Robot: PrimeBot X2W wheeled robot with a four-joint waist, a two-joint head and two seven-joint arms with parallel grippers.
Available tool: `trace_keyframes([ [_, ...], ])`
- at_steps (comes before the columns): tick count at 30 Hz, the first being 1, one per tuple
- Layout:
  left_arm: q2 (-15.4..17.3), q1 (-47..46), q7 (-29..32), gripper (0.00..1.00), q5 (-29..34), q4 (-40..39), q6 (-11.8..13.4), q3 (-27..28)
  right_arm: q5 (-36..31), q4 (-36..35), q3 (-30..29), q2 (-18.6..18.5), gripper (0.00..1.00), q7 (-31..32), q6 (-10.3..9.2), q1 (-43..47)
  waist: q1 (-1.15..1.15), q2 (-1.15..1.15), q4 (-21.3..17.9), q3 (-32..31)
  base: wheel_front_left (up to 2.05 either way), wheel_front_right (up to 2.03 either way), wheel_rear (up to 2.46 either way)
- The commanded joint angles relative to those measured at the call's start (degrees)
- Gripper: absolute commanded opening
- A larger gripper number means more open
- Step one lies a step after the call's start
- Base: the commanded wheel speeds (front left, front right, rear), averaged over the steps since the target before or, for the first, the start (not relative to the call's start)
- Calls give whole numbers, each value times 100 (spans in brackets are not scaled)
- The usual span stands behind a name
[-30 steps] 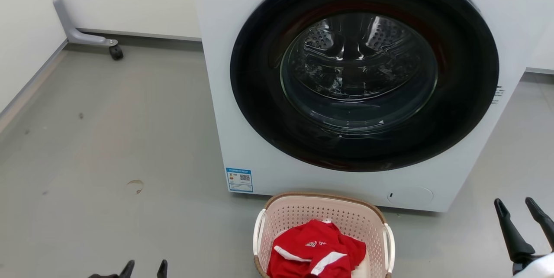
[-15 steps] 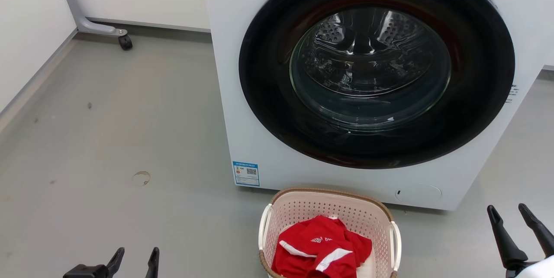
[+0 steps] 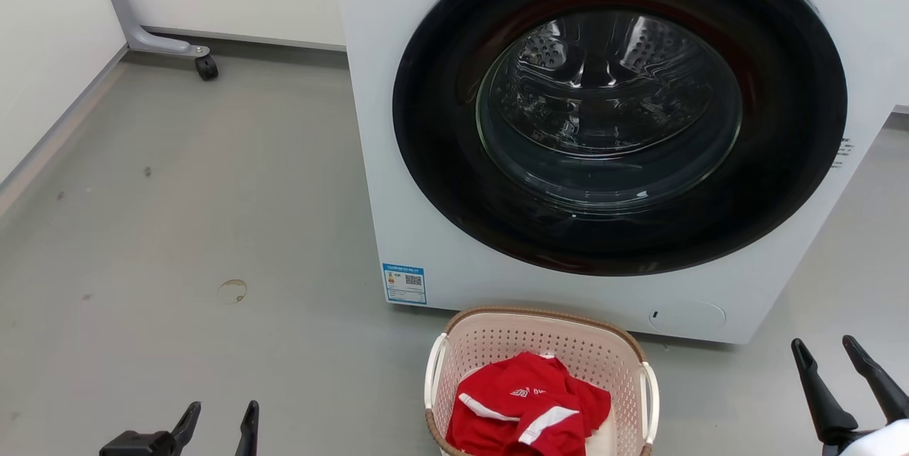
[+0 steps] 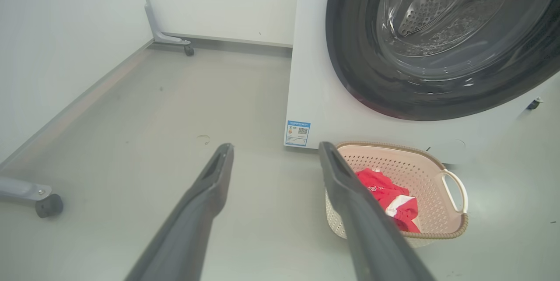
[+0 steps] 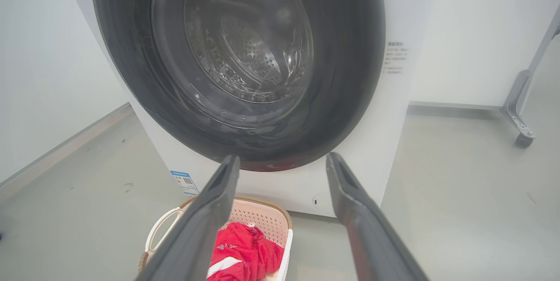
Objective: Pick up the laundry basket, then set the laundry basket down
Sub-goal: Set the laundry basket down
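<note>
Currently laundry basket (image 3: 540,346) sitting unlifted; left gripper (image 3: 222,408), right gripper (image 3: 822,342) flanking it, spread, grasping nothing; lift, set-down remaining.

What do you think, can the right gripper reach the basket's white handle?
Probably yes. The right gripper is open, beside the laundry basket, and just floor lies between it and the near white handle.

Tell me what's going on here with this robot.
A two-armed robot faces a laundry basket that sits on the floor in front of a white washer, with a red garment inside. Its left gripper and right gripper are both open, out to either side of the basket, touching nothing. The basket is not yet picked up.
</note>
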Motion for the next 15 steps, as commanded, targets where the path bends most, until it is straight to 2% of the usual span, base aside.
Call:
trace_keyframes([
  [1,111,-194,-22,100,56,-193,50,218,8,-116,88,-184,100,5,-15,-146,0,0,-7,-1,0,0,0],
  [15,163,-216,20,100,47,-262,63,175,16,-67,152,-179,100,-48,-15,-206,0,0,-34,14,0,0,0],
])
